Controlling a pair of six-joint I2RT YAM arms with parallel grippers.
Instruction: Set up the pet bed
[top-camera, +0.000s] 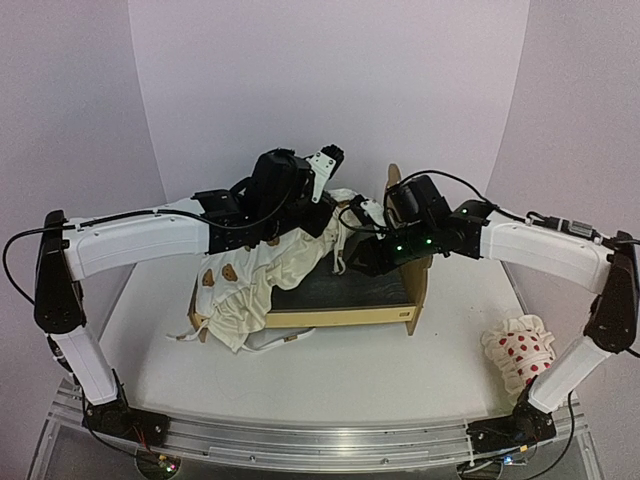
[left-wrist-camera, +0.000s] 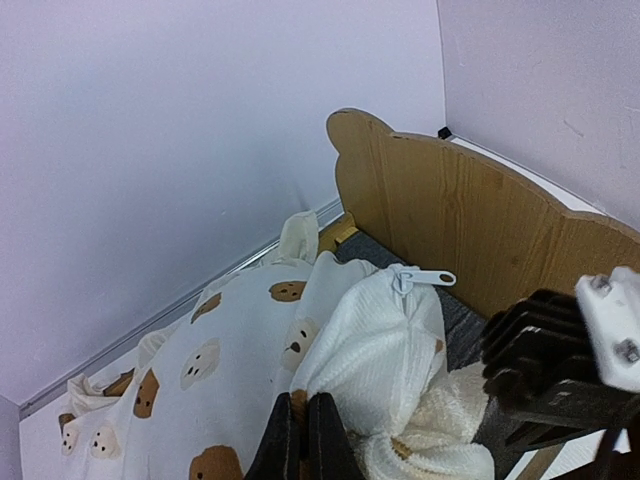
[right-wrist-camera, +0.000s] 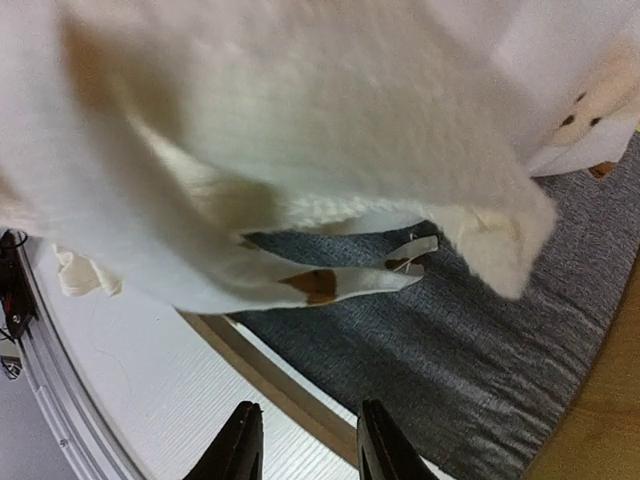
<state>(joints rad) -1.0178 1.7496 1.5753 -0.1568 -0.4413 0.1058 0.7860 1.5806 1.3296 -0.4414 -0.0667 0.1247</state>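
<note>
The pet bed is a light plywood frame with a dark grey felt base; its bear-ear headboard is on the right. The cream bear-print cushion drapes over the bed's left half and hangs over the left end. My left gripper is shut on a fold of the cushion and holds it up near the headboard. My right gripper is open and empty, above the bed's side rail, with the lifted cushion and its ties hanging over the felt.
The small white red-dotted pillow lies on the table at the right, beside the right arm. A white zipper pull sticks out of the cushion. The right arm's black wrist is close to my left gripper. Walls stand behind the bed.
</note>
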